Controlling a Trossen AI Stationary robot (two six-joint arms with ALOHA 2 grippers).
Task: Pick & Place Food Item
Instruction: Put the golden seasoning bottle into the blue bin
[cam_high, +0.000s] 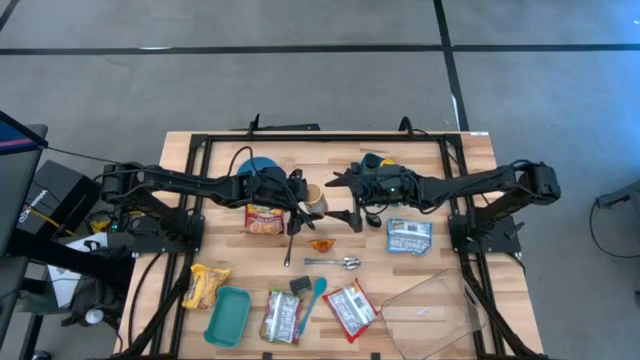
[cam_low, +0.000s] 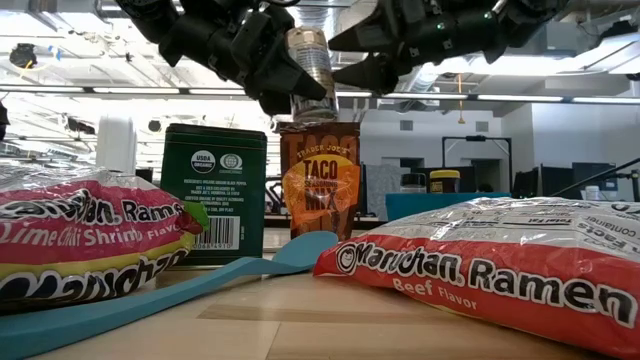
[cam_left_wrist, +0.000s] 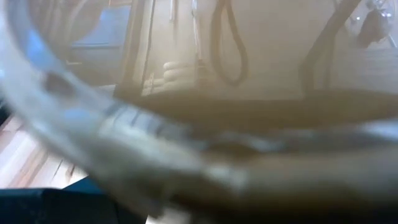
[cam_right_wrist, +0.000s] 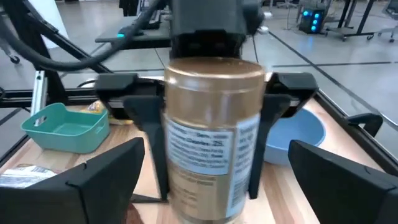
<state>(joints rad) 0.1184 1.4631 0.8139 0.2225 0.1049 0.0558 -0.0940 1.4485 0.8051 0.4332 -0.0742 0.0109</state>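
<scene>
Both grippers meet mid-table: the left gripper (cam_high: 300, 195) clamps the upright spice jar (cam_right_wrist: 213, 134) aloft, while the right gripper (cam_high: 345, 180), fingers spread wide, faces it just beside

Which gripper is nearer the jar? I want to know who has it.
Left. The left gripper is clamped on the jar, fingers on both sides. The right gripper is open just beside it, facing it, not touching.
</scene>
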